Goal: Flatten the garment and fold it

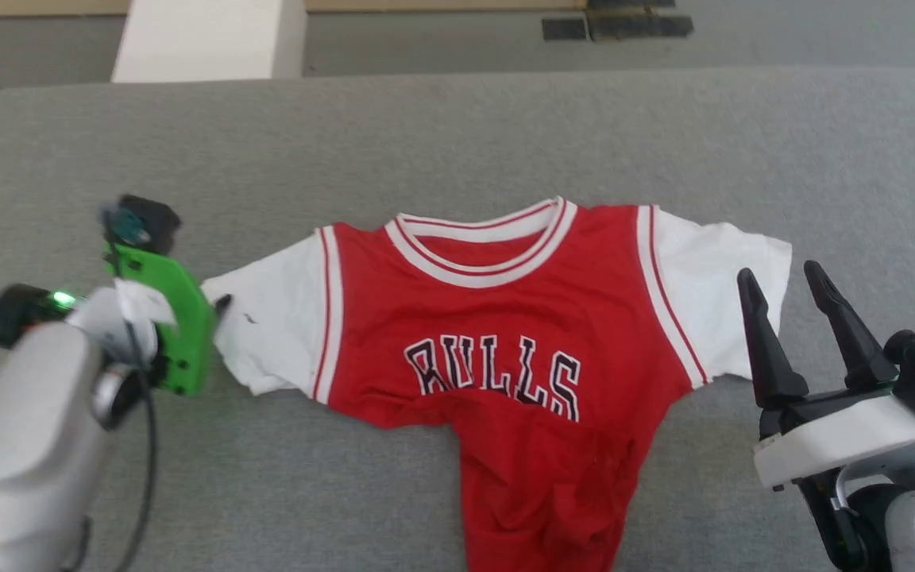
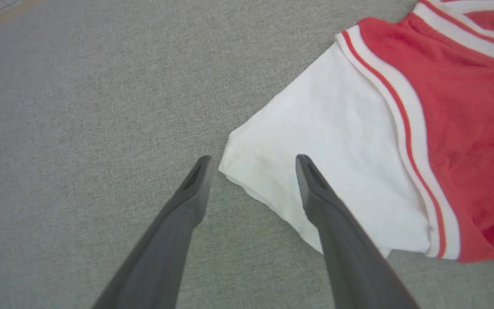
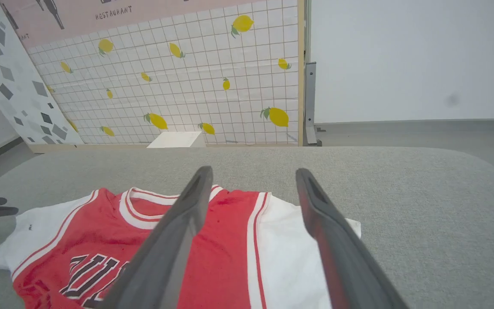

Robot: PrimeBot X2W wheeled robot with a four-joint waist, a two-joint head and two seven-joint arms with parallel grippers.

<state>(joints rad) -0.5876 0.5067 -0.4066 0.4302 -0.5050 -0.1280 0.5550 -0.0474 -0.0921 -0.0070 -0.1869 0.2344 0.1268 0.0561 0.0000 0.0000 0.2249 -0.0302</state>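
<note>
Flattening in hand. Left tool [image 2: 253, 161] wide, astride sleeve hem of the garment [image 1: 521, 318]; right tool [image 1: 779, 274] wide, empty. Next: hem to be pinched, drawn outward (body bunched toward near edge of the bench [image 1: 457, 135]).

We see the shirt [image 1: 505, 318] as soft, matt knit cloth, the red part slightly fuzzy. The grey table cover [image 1: 457, 135] looks like coarse, matt woven fabric. The 2 fingers of the left gripper [image 2: 253, 159] and of the right gripper [image 3: 253, 171] look like dark matt plastic. The green bracket [image 1: 183, 334] and pale forearm shell [image 1: 21, 445] look smooth, faintly glossy.
</note>
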